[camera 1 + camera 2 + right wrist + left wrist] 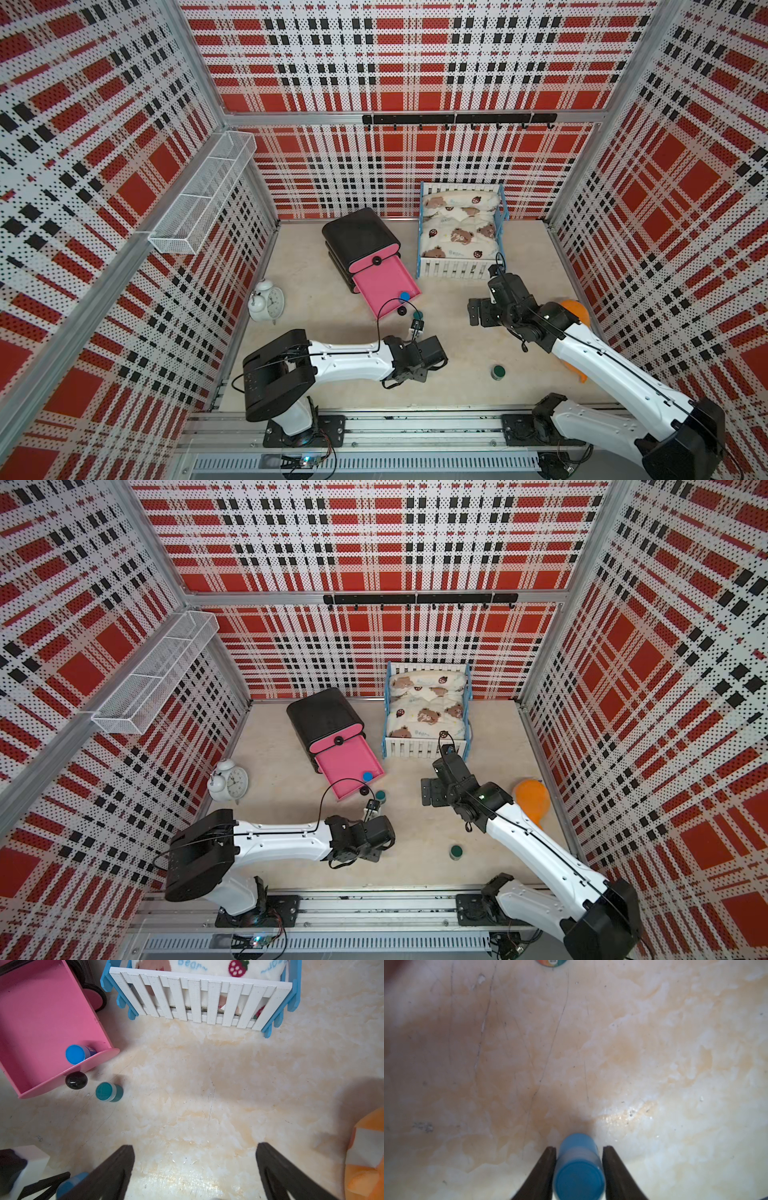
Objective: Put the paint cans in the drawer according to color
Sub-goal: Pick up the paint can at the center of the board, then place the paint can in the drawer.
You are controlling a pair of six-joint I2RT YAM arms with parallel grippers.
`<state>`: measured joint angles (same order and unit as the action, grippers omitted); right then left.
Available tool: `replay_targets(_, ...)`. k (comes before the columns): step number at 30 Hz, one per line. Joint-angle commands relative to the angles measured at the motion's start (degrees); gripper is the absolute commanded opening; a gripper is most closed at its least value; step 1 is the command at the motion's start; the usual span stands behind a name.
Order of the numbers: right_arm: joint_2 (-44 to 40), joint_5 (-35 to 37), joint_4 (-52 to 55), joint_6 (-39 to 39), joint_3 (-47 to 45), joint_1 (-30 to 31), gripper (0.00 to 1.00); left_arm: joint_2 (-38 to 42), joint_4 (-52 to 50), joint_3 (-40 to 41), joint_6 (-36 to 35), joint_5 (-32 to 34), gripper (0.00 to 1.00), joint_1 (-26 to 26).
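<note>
The left hand (579, 1147) is pinching a blue paint can (579, 1184); the right hand (195, 1146) is hanging wide spread.

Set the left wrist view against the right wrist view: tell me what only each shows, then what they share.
Only the left wrist view: the left end effector closed against both sides of the held blue can. Only the right wrist view: the open right end effector, the pulled-out pink drawer with a second blue can inside, a teal can on the table near the knob, the toy bed. Both: the marble table and the held blue can, partly hidden at the right wrist view's edge.
</note>
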<state>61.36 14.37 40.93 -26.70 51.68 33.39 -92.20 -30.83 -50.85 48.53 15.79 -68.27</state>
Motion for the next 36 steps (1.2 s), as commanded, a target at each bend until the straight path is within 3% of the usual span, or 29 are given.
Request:
replay_targets(1,-1.15,0.48,0.64,-0.38,-0.18,-0.60,0.99,1.71,0.65,0.66,0.09,-0.67,0.31,0.54)
replay_targets(7,-2.18,0.65,0.82,-0.55,0.08,-0.76,0.99,6.93,-2.51,-0.96,-1.40,1.70,0.29,3.77)
replay_targets(15,-3.16,0.62,0.47,-0.73,-0.18,-0.89,0.99,14.56,-6.95,-8.58,-8.37,6.57,0.30,16.83)
replay_targets(22,-3.24,0.32,0.30,-0.82,-0.31,-1.04,0.98,13.40,-7.23,-15.88,-14.89,8.88,0.30,27.24)
replay_targets(28,-3.47,-1.94,-1.52,-1.28,-1.54,-1.03,0.98,9.18,-5.11,-18.14,-16.54,11.18,0.30,30.45)
replay_targets(36,-3.47,-7.06,-6.11,-1.58,-4.40,-1.04,0.96,2.52,-0.53,-17.66,-17.07,10.58,0.30,30.74)
